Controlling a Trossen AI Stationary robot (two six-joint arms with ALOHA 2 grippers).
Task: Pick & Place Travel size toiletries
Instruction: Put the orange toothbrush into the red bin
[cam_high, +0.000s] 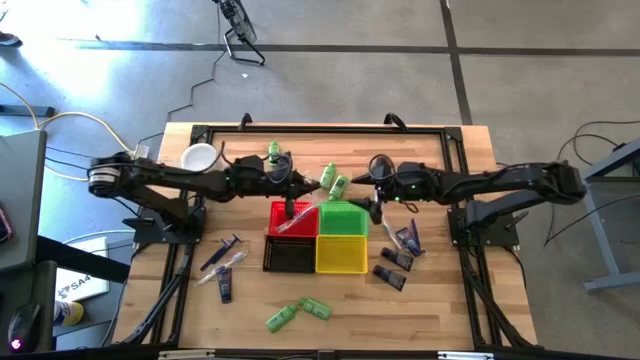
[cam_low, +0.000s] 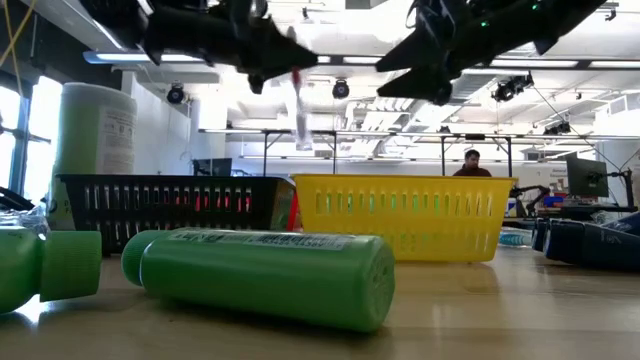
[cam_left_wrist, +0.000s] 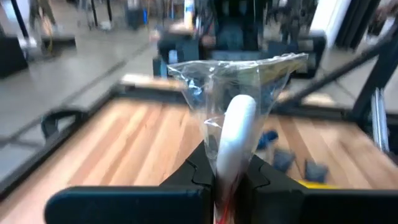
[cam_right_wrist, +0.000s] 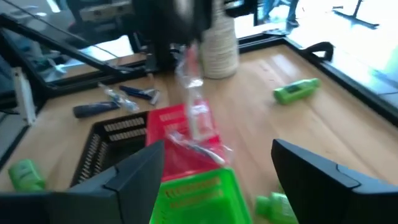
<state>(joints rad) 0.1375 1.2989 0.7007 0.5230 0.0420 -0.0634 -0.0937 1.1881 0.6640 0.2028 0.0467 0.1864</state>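
Observation:
My left gripper (cam_high: 290, 188) is shut on a slim white toothbrush-like stick in a clear wrapper (cam_left_wrist: 239, 118), above the red basket (cam_high: 285, 215). The right wrist view shows the same stick (cam_right_wrist: 194, 106) dangling over that basket. My right gripper (cam_right_wrist: 217, 152) stands open with nothing between its fingers, over the green basket (cam_high: 343, 217). Green mini bottles lie at the far side (cam_high: 272, 152), (cam_high: 335, 181) and near the front edge (cam_high: 298, 312). Dark tubes (cam_high: 398, 258) lie right of the baskets. More sticks and a tube (cam_high: 223, 276) lie left of them. My left gripper pinches the wrapped stick between its two fingers, at one end of the stick (cam_left_wrist: 227, 163). The fingers come level from the table's left. The stick hangs below them (cam_low: 298, 105), wrapper loose around it, clear of the baskets.
The red and green baskets stand in a square block with a black basket (cam_high: 288, 256) and a yellow basket (cam_high: 342, 255) at the table's middle. A white cup (cam_high: 198, 157) stands far left. A person (cam_low: 472, 163) shows in the room beyond the table.

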